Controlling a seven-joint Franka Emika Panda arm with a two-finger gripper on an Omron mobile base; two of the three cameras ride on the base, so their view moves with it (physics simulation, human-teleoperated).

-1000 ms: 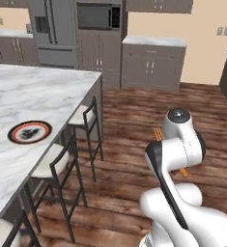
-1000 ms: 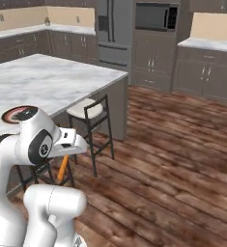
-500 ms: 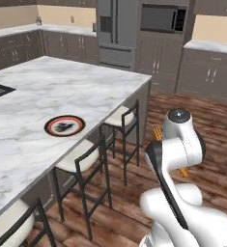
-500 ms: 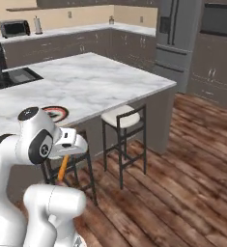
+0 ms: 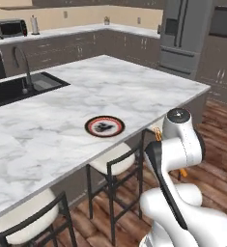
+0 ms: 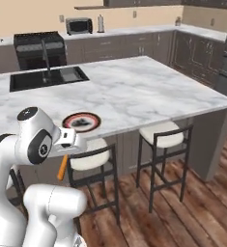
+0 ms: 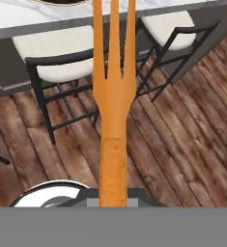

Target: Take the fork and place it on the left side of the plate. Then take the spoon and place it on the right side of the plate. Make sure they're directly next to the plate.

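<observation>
My gripper (image 7: 114,201) is shut on the orange fork (image 7: 114,111), whose tines point up the hand view toward the counter edge. In the right base view the fork's handle (image 6: 62,167) hangs below the hand, close to the arm and in front of the island. From the left base view the fork's tines (image 5: 157,134) peek out beside the arm. The plate (image 5: 104,126), round with black and red rings, lies near the island's front edge (image 6: 81,120), beyond the gripper. The spoon is out of view.
Stools (image 5: 112,161) (image 6: 168,135) stand under the marble island's (image 5: 134,91) overhang, between me and the counter. A sink with a faucet (image 5: 25,87) is set in the island's far left. Wood floor (image 6: 197,202) lies to the right. Cabinets and a fridge (image 5: 182,34) line the back.
The whole picture has shifted as the base drove: the island and plate now lie closer and more centred. The arm keeps its pose with the fork still held.
</observation>
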